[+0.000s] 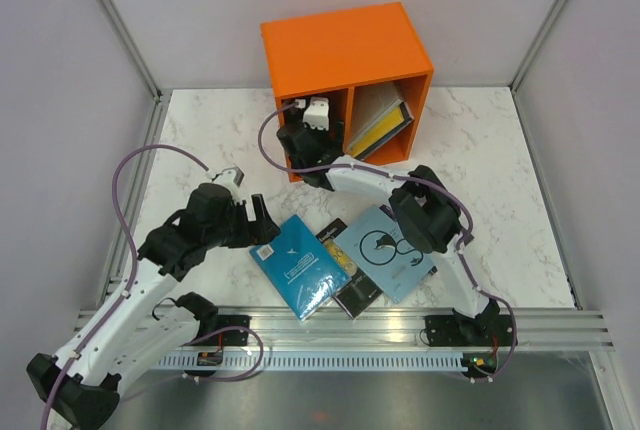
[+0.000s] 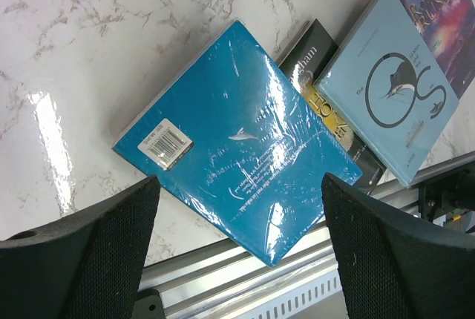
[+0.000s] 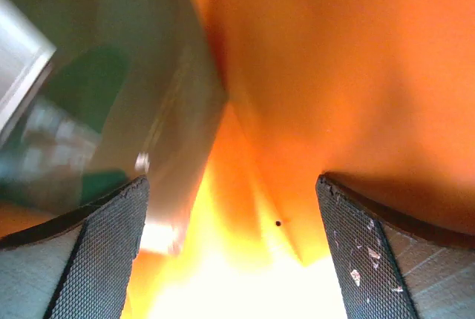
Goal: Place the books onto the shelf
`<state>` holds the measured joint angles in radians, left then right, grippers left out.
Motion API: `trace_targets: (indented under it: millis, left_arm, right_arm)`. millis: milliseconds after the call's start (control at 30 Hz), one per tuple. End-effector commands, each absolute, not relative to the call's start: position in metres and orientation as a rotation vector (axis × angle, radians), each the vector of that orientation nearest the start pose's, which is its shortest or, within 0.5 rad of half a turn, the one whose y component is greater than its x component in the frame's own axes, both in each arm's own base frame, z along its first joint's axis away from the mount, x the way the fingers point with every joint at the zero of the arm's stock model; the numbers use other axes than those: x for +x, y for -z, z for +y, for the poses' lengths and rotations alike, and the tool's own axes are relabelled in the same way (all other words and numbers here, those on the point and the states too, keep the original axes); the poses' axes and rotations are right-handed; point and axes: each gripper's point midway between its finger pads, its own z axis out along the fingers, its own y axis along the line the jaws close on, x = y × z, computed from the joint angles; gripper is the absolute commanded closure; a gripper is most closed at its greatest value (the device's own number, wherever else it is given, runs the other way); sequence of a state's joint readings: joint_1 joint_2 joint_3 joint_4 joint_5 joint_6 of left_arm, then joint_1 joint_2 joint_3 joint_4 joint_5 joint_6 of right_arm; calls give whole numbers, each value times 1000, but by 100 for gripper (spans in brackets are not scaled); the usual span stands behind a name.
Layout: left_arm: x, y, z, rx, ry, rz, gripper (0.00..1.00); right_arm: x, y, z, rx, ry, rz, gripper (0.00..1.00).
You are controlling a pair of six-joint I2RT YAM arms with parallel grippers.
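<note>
Ideally, the open right end effector (image 1: pixel 311 122) is drawn straight out of the left compartment of the shelf (image 1: pixel 340 45), at the worktop's (image 1: pixel 500 150) far edge, without dragging the dark green book (image 3: pixel 111 111) inside.

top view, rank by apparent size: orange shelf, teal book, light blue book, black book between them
orange shelf
teal book and light blue book, about alike, not ranked
black book, mostly covered, so least showing
</note>
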<state>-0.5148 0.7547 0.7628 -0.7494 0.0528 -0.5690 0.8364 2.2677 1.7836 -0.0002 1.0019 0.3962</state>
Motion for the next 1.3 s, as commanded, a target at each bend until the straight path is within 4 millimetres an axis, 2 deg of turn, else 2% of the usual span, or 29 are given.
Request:
trace_targets:
  millis: [0, 100, 167, 200, 233, 267, 333, 433, 467, 500, 533, 567, 600, 633, 667, 700, 733, 767, 800, 1000, 1067, 1100, 1167, 1200, 1267]
  left_arm:
    - [186, -165, -141, -62, 592, 2376, 8]
    - [185, -164, -142, -53, 591, 2386, 8]
    - [186, -162, -143, -46, 587, 2393, 8]
    - [186, -161, -143, -47, 583, 2398, 8]
    - [186, -160, -143, -45, 579, 2401, 8]
    - [187, -160, -143, -46, 575, 2401, 8]
    - [188, -158, -143, -44, 569, 2410, 8]
    - [188, -158, -143, -42, 566, 2413, 8]
    - [188, -157, -143, -43, 565, 2412, 8]
    - [188, -158, -143, -43, 566, 2409, 7]
    - [188, -158, -143, -40, 569, 2410, 7]
    - [187, -158, -143, -43, 567, 2411, 7]
    - [187, -158, -144, -37, 572, 2409, 7]
    - [187, -158, -144, -37, 571, 2409, 7]
    - [187, -158, -144, -37, 567, 2408, 7]
    - [187, -157, -143, -36, 564, 2411, 7]
    - [188, -157, -143, -42, 560, 2411, 7]
    - [188, -156, -143, -41, 556, 2415, 7]
    - [188, -155, -143, -44, 554, 2418, 7]
    - [188, -154, -143, -36, 550, 2422, 7]
    - [188, -155, -142, -39, 546, 2416, 7]
    - [188, -153, -142, -42, 546, 2421, 6]
    - [191, -148, -138, -70, 502, 2434, 4]
    - [191, -140, -140, -91, 494, 2468, 4]
    - [185, -124, -142, -137, 489, 2548, 4]
  right_arm:
    - [510, -146, 212, 372, 496, 1790, 2]
    - [507, -153, 244, 291, 425, 1809, 2]
    - [498, -157, 273, 211, 345, 1825, 2]
    - [492, -165, 283, 196, 305, 1819, 2]
    - [480, -170, 302, 152, 273, 1817, 2]
    - [471, -179, 308, 149, 263, 1803, 2]
    - [451, -183, 328, 98, 230, 1805, 2]
    - [423, -197, 338, 88, 155, 1817, 2]
    - [414, -215, 338, 127, 90, 1807, 2]
    - [404, -207, 335, 103, 89, 1834, 2]
    - [394, -208, 339, 98, 48, 1847, 2]
    - [385, -221, 335, 130, -6, 1850, 2]
    - [375, -214, 336, 112, -28, 1878, 2]
    - [368, -216, 334, 115, -52, 1890, 2]
    - [360, -229, 328, 134, -89, 1884, 2]
    - [348, -221, 324, 136, -99, 1913, 2]
    - [341, -221, 322, 136, -123, 1926, 2]
    - [334, -237, 314, 167, -177, 1910, 2]
    - [327, -226, 308, 174, -189, 1931, 2]
    - [310, -240, 298, 123, -277, 1963, 2]
    - [304, -246, 296, 154, -381, 1983, 2]
    - [301, -233, 298, 128, -457, 2053, 2]
    - [297, -220, 299, 135, -577, 2137, 2]
    - [284, -198, 304, 88, -673, 2243, 2]
    - [264, -174, 315, 2, -763, 2351, 4]
